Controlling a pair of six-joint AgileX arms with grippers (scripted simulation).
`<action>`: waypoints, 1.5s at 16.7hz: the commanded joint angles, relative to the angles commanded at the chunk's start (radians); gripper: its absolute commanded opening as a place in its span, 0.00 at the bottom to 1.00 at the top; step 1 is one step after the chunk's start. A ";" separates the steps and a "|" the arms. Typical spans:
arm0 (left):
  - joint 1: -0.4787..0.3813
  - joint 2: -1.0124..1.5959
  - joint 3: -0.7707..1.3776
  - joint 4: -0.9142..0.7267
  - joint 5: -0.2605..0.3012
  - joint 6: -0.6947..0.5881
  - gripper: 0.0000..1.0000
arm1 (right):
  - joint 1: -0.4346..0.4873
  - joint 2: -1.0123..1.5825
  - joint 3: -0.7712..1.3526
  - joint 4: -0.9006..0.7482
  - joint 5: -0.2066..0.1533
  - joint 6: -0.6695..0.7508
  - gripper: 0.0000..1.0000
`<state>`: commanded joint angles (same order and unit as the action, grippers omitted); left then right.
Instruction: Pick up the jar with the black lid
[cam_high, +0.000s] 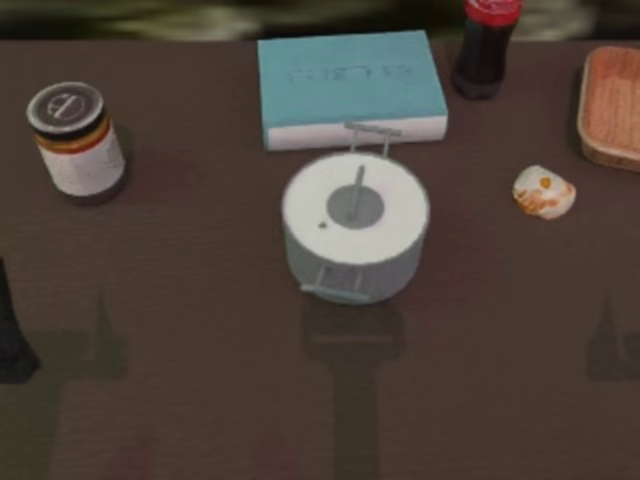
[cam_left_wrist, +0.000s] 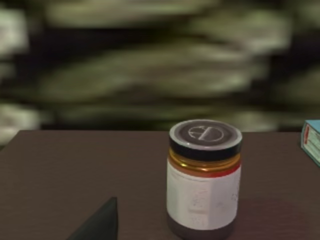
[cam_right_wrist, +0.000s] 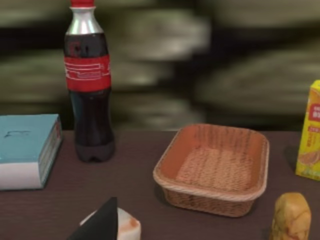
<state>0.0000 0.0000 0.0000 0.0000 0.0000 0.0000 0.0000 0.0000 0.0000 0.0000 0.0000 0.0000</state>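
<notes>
The jar (cam_high: 78, 150) stands upright at the table's far left, with a white label body and orange and dark bands under the black lid (cam_high: 65, 107), which bears a grey emblem. The left wrist view shows the jar (cam_left_wrist: 203, 190) and its lid (cam_left_wrist: 205, 136) straight ahead, some way off. My left arm (cam_high: 10, 345) is at the left edge, well nearer the front than the jar. My left gripper (cam_left_wrist: 200, 238) is open and holds nothing; only one finger (cam_left_wrist: 100, 225) shows. My right gripper (cam_right_wrist: 142, 238) is out of the top view, open and empty.
A white pot (cam_high: 355, 235) with a grey knob stands mid-table. A blue book (cam_high: 350, 90) lies behind it. A cola bottle (cam_high: 485, 45) and a wicker basket (cam_high: 610, 105) are at the back right. A white-orange lump (cam_high: 545, 192) lies right. A yellow carton (cam_right_wrist: 310, 132) stands beside the basket.
</notes>
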 joint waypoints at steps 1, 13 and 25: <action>0.000 0.000 0.000 0.000 0.000 0.000 1.00 | 0.000 0.000 0.000 0.000 0.000 0.000 1.00; -0.022 0.490 0.398 -0.338 0.060 0.081 1.00 | 0.000 0.000 0.000 0.000 0.000 0.000 1.00; -0.035 1.590 1.450 -1.007 0.097 0.261 1.00 | 0.000 0.000 0.000 0.000 0.000 0.000 1.00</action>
<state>-0.0349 1.5899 1.4503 -1.0072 0.0966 0.2610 0.0000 0.0000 0.0000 0.0000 0.0000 0.0000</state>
